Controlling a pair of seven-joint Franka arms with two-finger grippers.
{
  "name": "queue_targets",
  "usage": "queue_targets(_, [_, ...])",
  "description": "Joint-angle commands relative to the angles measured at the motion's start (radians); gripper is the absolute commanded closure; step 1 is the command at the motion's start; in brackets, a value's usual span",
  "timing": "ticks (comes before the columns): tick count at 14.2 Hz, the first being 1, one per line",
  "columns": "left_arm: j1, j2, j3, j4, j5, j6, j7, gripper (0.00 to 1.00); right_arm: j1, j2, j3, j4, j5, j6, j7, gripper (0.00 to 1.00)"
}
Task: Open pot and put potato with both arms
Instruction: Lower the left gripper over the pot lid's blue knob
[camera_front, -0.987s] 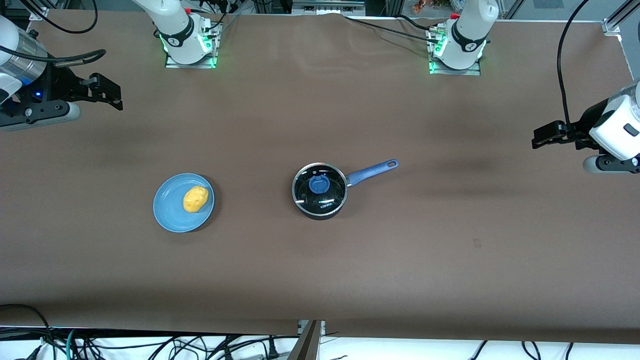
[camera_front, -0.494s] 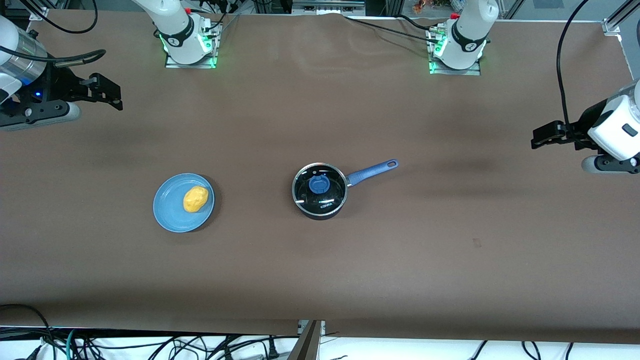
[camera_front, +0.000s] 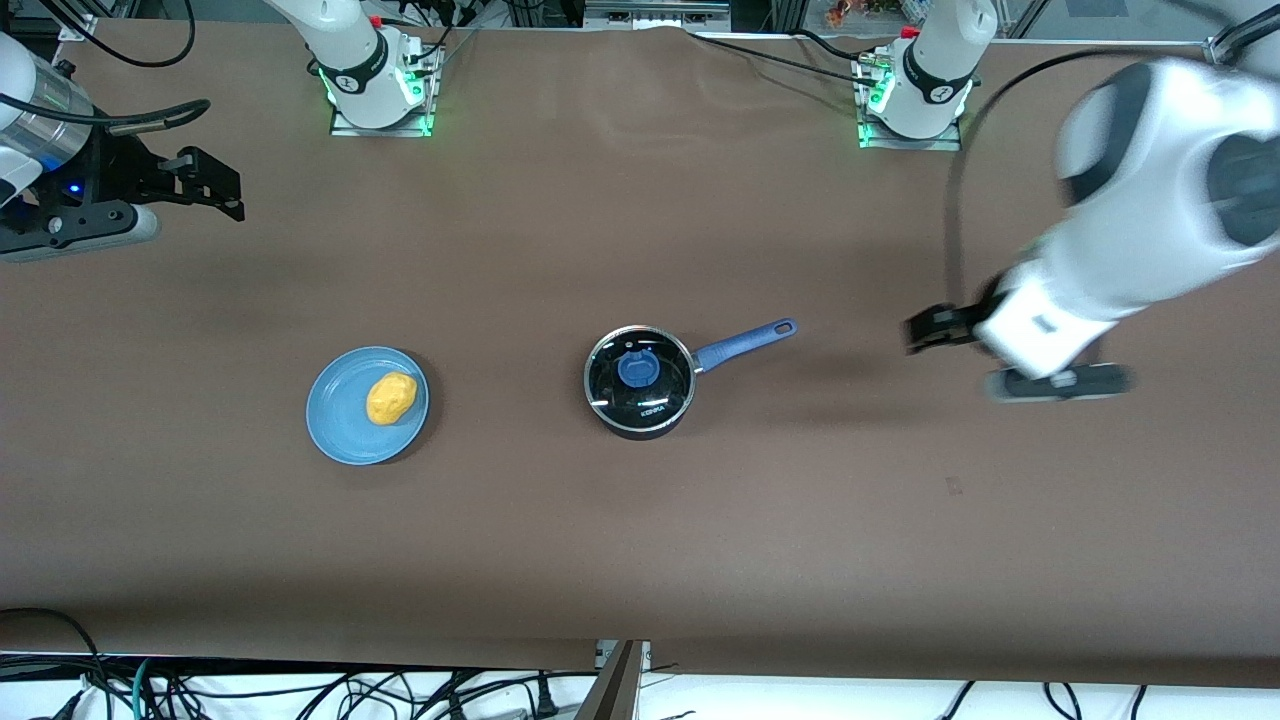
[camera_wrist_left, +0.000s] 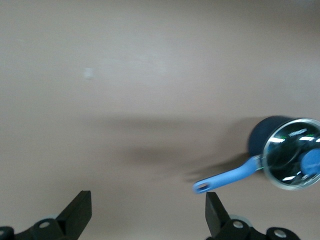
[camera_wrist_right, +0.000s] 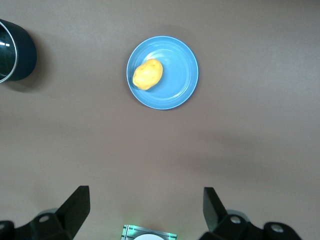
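The black pot (camera_front: 640, 383) with a silver rim stands mid-table, its glass lid with a blue knob (camera_front: 637, 369) on it and its blue handle (camera_front: 748, 341) pointing toward the left arm's end. The pot also shows in the left wrist view (camera_wrist_left: 287, 152). The yellow-orange potato (camera_front: 390, 397) lies on a blue plate (camera_front: 340, 430) toward the right arm's end, and shows in the right wrist view (camera_wrist_right: 148, 74). My left gripper (camera_front: 925, 330) is open and empty in the air off the handle's end. My right gripper (camera_front: 210, 185) is open and empty, waiting at its end of the table.
The brown table (camera_front: 640, 540) holds only the pot and the plate. The two arm bases (camera_front: 375, 75) stand along the edge farthest from the front camera. Cables hang below the near edge.
My left arm has swung in from the table's end toward the pot handle and shows blurred. The right arm, pot, plate and potato have not moved.
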Motion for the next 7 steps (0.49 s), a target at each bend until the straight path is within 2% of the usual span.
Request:
queue_targets(1, [-0.061, 0.097, -0.031, 0.018, -0.001, 0.099, -0.118, 0.0, -0.008, 0.009, 0.004, 0.02, -0.005, -0.007, 0.002, 0.0])
queue_targets(5, [-0.201, 0.243, -0.032, 0.052, 0.031, 0.245, -0.296, 0.0, -0.008, 0.012, 0.004, 0.02, -0.005, -0.007, 0.001, 0.0])
queue_targets(7, [-0.259, 0.328, -0.031, 0.139, 0.072, 0.24, -0.39, 0.0, -0.008, 0.013, 0.004, 0.02, -0.005, -0.005, 0.001, 0.0])
